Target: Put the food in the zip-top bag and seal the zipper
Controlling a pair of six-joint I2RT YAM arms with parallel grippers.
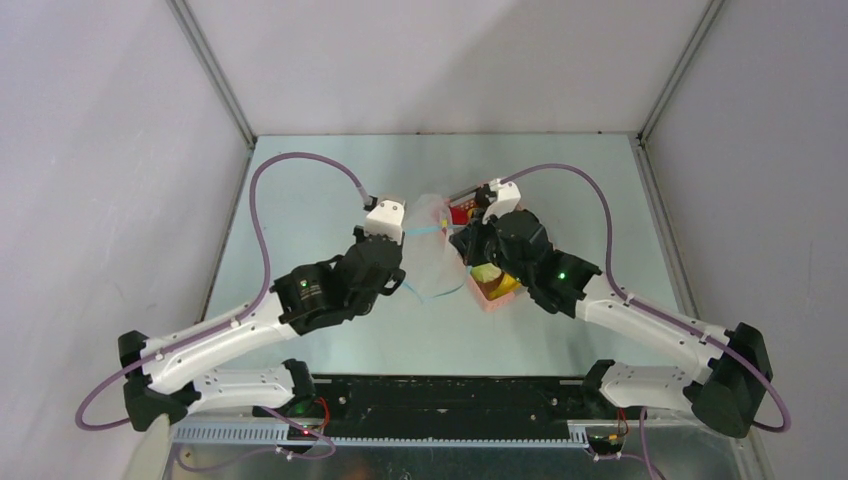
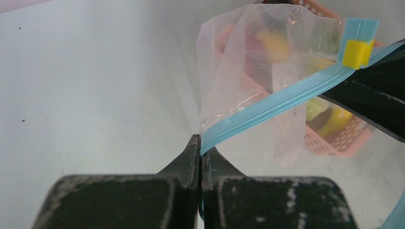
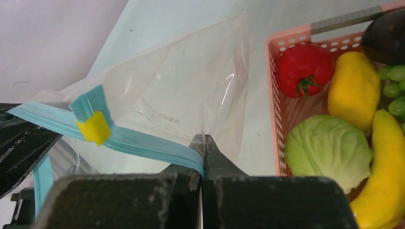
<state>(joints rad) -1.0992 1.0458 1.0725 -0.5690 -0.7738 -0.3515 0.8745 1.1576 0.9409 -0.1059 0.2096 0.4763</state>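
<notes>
1. Holding the zip-top bag (image 3: 181,90) up between them, the left gripper (image 2: 199,143) and right gripper (image 3: 204,143) each pinch its blue zipper (image 2: 277,102) tight
2. The tomato (image 3: 304,67), cabbage (image 3: 327,150) and banana (image 3: 387,176) lie in the pink basket (image 3: 273,95) beside it; filling and sealing are not done yet

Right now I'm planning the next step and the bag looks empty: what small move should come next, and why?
Probably open the right gripper, leaving the left gripper alone holding the zipper, and reach for the food. Both pinch the blue strip, the zip-top bag looks empty, and the food lies in the pink basket beside it.
</notes>
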